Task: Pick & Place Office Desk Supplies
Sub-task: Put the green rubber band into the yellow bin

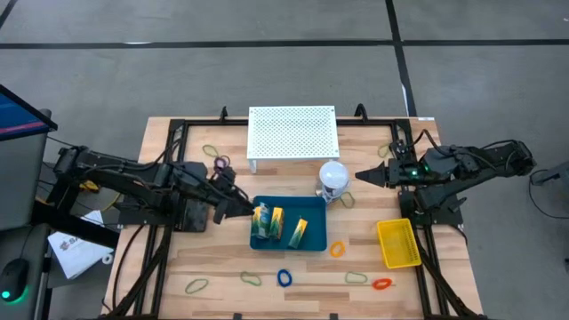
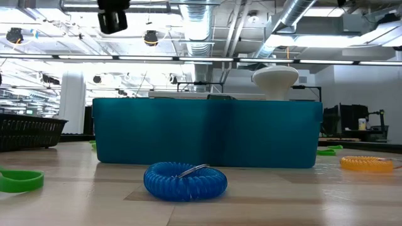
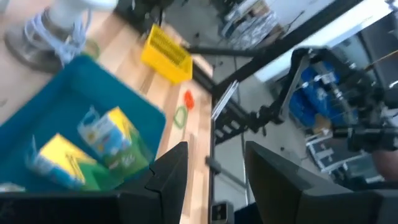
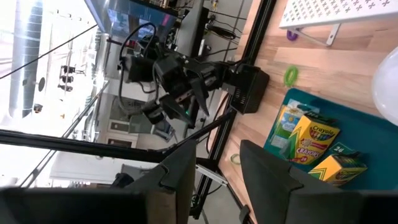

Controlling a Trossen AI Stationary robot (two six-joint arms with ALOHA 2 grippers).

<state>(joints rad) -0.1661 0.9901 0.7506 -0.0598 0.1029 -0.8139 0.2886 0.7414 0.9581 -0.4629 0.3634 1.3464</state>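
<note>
Resting on a grey floor crossed by dark tape lines: a pale wooden surface (image 1: 222,267) in a black frame. Showing beyond it in the low view — an open hall with ducts, pipes and strip lights overhead.

Standing at the far middle of the surface: a white perforated board (image 1: 293,133) on short legs, with a white ball-shaped object (image 1: 333,176) just near of its right corner. Sitting at the centre: a teal tray (image 1: 289,240), holding crayon boxes (image 1: 267,222) and a packet (image 1: 299,231). Lying near of the tray: a blue loop (image 1: 284,277), with an orange loop (image 1: 337,249) just right of the tray, a red loop (image 1: 382,284) farther right, and green loops (image 1: 196,286) scattered along the near edge. Lying far left: a purple loop (image 1: 220,164). Sitting at the near right: a yellow basket (image 1: 398,244).

Reaching in from the left, the left hand (image 1: 242,206) — hovering just beside the tray's far-left corner, fingers parted in the left wrist view and gripping nothing, with the crayon boxes lying just right of it inside the tray. Hanging at the right, the right hand (image 1: 363,176) — pointing at the white ball-shaped object, close to it but apart, fingers parted and empty, with the tray and its boxes lying near-left of it.
</note>
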